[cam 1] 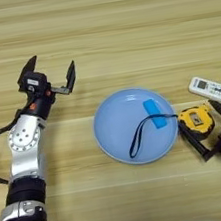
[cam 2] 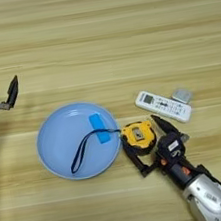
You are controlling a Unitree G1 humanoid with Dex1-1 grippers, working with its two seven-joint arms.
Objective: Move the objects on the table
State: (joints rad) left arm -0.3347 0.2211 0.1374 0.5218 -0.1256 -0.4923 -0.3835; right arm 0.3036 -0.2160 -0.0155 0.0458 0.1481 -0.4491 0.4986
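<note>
Table (cam 1: 119,25) planks run side to side, bearing a light-blue plate (cam 2: 61,135) at centre. Just off its right rim sits the tape measure (cam 2: 139,136), its strap (cam 2: 85,148) trailing left across the plate. Right gripper (cam 2: 143,145) has its fingers spread around the measure's body. Left gripper (cam 1: 51,74), fingers spread and empty, hovers well left. A white remote (cam 2: 162,106) lies beyond.

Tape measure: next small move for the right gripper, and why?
Probably close the fingers. The right gripper is open with one finger on each side of the tape measure, which sits on the table beside the plate, its strap lying in the plate.
</note>
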